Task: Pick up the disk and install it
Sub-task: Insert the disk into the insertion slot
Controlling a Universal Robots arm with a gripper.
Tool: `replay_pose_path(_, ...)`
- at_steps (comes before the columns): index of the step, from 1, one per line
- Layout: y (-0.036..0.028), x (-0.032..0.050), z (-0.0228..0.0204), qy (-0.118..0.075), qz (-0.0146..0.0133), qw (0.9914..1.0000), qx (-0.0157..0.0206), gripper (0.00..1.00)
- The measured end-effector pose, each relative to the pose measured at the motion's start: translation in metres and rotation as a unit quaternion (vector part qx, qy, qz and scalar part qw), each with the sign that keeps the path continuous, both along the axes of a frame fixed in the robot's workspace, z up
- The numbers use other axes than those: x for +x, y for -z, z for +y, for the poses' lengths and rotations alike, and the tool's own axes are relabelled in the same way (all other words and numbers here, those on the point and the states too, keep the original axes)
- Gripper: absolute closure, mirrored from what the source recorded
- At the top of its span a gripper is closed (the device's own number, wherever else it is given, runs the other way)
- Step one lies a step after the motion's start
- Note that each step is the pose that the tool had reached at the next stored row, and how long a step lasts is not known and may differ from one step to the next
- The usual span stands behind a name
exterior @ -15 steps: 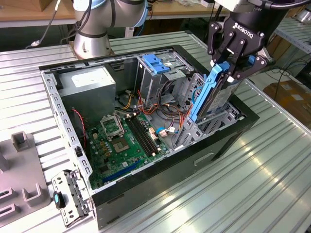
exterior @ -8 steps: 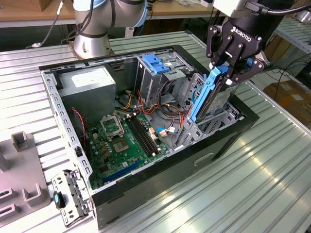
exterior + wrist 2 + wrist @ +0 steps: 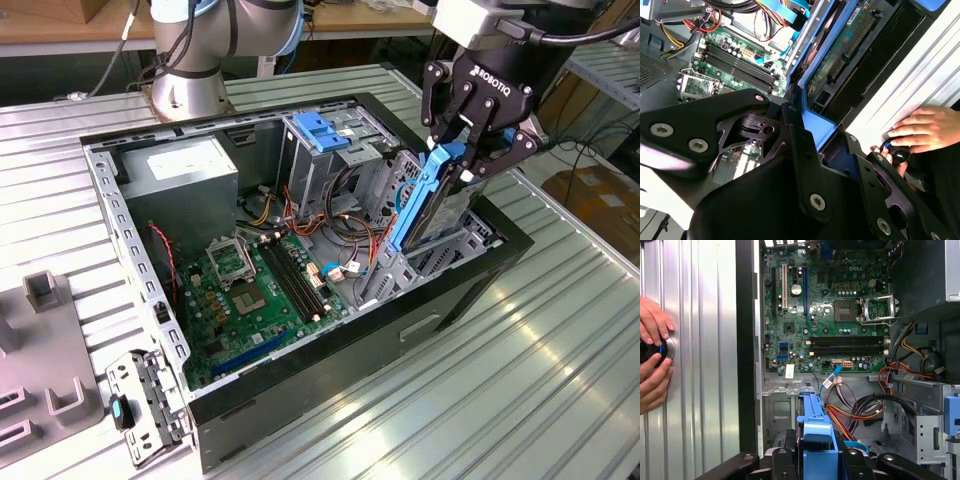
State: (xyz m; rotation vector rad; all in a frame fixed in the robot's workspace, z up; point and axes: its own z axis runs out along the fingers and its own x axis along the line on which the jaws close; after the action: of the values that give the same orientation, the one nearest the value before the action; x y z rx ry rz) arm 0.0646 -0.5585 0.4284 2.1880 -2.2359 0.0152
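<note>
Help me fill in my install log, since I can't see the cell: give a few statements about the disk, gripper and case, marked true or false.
1. The gripper is shut on the disk. True.
2. The disk lies flat on the motherboard. False: it is held tilted on edge at the end of the case toward the exterior view's right.
3. The case is closed by a side panel. False: it is open and the motherboard shows.
4. A person's hands rest on a dark knob on the table beside the case. True.
5. The grey power-supply box sits outside the case. False: it is inside, in a corner.
</note>
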Motion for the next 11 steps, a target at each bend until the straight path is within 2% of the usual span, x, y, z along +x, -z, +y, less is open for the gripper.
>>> replay_pose_path(10, 0.0125, 0.0, 0.0, 0.0, 0.0, 1.0, 0.0, 0.63)
replay_pose_path(11, 0.0154, 0.0, 0.0, 0.0, 0.0, 1.0, 0.0, 0.63)
